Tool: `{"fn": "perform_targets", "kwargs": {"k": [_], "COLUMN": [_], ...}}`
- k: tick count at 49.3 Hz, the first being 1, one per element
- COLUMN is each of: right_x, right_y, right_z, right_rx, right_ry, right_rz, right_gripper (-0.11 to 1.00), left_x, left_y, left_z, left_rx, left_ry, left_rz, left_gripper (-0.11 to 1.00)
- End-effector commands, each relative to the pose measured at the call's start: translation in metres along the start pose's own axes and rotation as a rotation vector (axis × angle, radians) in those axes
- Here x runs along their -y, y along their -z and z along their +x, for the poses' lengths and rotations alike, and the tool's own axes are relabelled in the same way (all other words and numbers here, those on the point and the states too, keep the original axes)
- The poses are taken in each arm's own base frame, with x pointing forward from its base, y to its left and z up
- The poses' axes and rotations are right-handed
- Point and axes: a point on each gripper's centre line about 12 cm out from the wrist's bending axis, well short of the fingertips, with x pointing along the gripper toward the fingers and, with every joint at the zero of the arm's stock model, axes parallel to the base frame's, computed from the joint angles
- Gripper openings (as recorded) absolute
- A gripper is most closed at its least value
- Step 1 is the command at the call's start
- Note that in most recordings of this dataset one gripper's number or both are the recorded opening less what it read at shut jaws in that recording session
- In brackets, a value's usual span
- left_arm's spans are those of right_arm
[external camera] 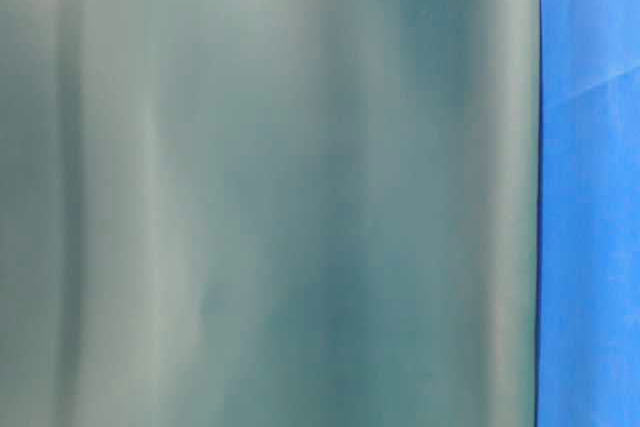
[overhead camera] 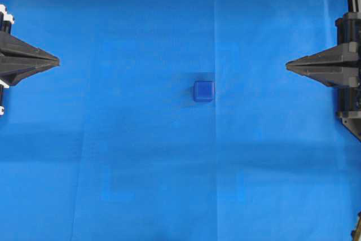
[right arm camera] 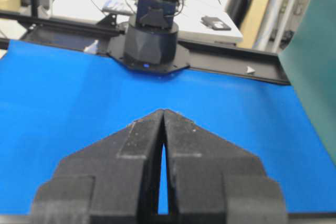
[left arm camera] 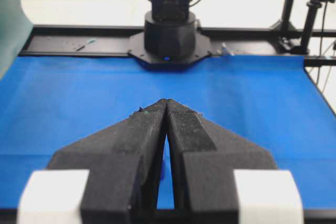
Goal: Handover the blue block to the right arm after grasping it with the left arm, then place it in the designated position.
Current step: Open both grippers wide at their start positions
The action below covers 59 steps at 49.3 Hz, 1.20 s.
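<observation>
Closest to us, in the left wrist view, the left gripper (left arm camera: 167,103) has its two black fingers pressed tip to tip, gripping nothing, white brackets at its rail ends. The right gripper (right arm camera: 163,113) is likewise closed and empty. From overhead we see the blue block (overhead camera: 203,91), a small dark-blue cube with rounded edges, darker than the blue cloth (overhead camera: 141,156), lying near the cloth's middle, well apart from both grippers. The table-level view seems mostly filled by a blurred grey-green panel (external camera: 270,187).
</observation>
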Motion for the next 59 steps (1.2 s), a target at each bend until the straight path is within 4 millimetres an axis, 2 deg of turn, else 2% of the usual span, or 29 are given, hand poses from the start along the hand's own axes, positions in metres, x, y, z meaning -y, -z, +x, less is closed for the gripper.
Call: {"fn": "perform_targets", "kwargs": {"k": [1, 10, 33, 36, 38, 41, 49, 52, 54, 59], "right_x": [0.0006, 0.0009, 0.0019, 0.0019, 0.0019, 0.002, 0.0022, 0.0021, 0.0021, 0.0021], "right_y": [-0.0108, -0.0065, -0.0075, -0.0069, -0.0062, -0.0059, -0.0027, -0.0022, -0.0026, -0.0028], "right_z": [0.0035, 0.0066, 0.0069, 0.0069, 0.0068, 0.0069, 0.007, 0.0069, 0.007, 0.0068], "right_rx": [0.026, -0.034, -0.037, -0.041, -0.047, -0.054, -0.08, -0.084, -0.084, -0.084], "right_ry": [0.003, 0.005, 0.01, 0.01, 0.01, 0.011, 0.013, 0.013, 0.013, 0.013], "right_rz": [0.0, 0.001, 0.01, 0.013, 0.013, 0.015, 0.024, 0.024, 0.024, 0.024], "right_gripper": [0.01, -0.02, -0.01, 0.05, 0.13, 0.27, 0.76, 0.9, 0.95, 0.96], "left_x": [0.0001, 0.0004, 0.0001, 0.0001, 0.0001, 0.0001, -0.0003, 0.0, 0.0, 0.0], "left_y": [-0.0077, -0.0079, -0.0053, -0.0055, -0.0058, -0.0058, -0.0046, -0.0042, -0.0045, -0.0038], "left_z": [0.002, 0.0011, 0.003, 0.003, 0.0028, 0.0028, 0.0022, 0.0022, 0.0024, 0.0028], "left_rx": [0.023, 0.025, 0.012, 0.014, 0.015, 0.015, 0.006, 0.003, 0.002, -0.002], "left_ry": [0.001, 0.002, 0.001, 0.001, 0.001, 0.001, -0.001, 0.0, 0.0, 0.0], "left_rz": [-0.009, -0.009, -0.009, -0.009, -0.009, -0.009, -0.009, -0.009, -0.009, -0.011], "left_gripper": [0.0, 0.0, 0.01, 0.03, 0.09, 0.24, 0.74, 0.86, 0.91, 0.93]}}
